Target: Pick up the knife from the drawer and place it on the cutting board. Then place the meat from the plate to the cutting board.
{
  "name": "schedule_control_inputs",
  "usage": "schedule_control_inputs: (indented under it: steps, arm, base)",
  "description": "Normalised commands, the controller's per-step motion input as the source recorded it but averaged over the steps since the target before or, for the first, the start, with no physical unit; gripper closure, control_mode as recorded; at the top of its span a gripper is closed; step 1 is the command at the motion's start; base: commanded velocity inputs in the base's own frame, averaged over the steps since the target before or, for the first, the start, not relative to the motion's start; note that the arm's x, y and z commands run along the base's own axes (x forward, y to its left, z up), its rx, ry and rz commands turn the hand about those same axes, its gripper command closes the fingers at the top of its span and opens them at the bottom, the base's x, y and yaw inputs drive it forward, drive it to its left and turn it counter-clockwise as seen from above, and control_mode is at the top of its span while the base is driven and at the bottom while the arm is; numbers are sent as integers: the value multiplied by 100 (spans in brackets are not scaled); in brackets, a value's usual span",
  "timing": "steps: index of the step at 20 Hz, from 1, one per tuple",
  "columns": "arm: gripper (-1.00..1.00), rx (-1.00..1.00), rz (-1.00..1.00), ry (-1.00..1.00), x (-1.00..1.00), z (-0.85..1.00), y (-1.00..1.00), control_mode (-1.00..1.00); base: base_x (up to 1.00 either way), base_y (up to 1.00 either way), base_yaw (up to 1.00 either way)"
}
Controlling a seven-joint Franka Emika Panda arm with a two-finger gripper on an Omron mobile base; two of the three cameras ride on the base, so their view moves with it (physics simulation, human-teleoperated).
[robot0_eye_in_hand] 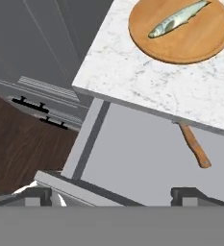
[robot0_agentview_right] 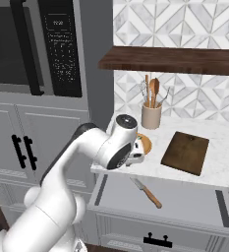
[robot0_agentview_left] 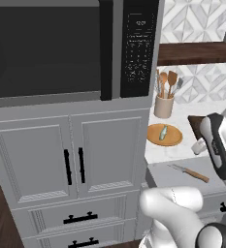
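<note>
The light-grey drawer (robot0_agentview_right: 189,197) stands pulled out under the marble counter. In it lies the knife (robot0_agentview_right: 146,192), brown handle toward the front; in the hand view its handle (robot0_eye_in_hand: 195,149) shows while the blade is tucked under the counter edge. The orange-tan plate (robot0_eye_in_hand: 180,29) holds the pale greenish meat (robot0_eye_in_hand: 178,19). The dark cutting board (robot0_agentview_right: 186,152) lies right of the plate. My gripper (robot0_eye_in_hand: 111,194) hovers open above the drawer's left front part, well apart from the knife, with nothing between its fingers.
A cream crock (robot0_agentview_right: 151,115) with wooden spoons stands behind the plate against the tiled wall. A dark wooden shelf (robot0_agentview_right: 175,59) hangs over the counter. Tall grey cabinets (robot0_agentview_left: 66,160) and a black oven (robot0_agentview_left: 46,43) rise at the left. Dark wood floor (robot0_eye_in_hand: 22,139) lies below.
</note>
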Motion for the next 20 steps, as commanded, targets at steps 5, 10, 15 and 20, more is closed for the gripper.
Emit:
schedule_control_inputs:
  steps: [5, 10, 15, 20]
  arm:
    - [-100, 0, 6, 13, 28, -83, -41, -100]
    - [-100, 0, 1, 0, 5, -65, -44, -100]
    - [-100, 0, -1, 0, 1, -36, -47, -100]
    - [-100, 0, -1, 0, 10, -39, -17, -100]
  base:
    - [0, 0, 0]
    - [0, 0, 0]
    - [0, 0, 0]
    - [0, 0, 0]
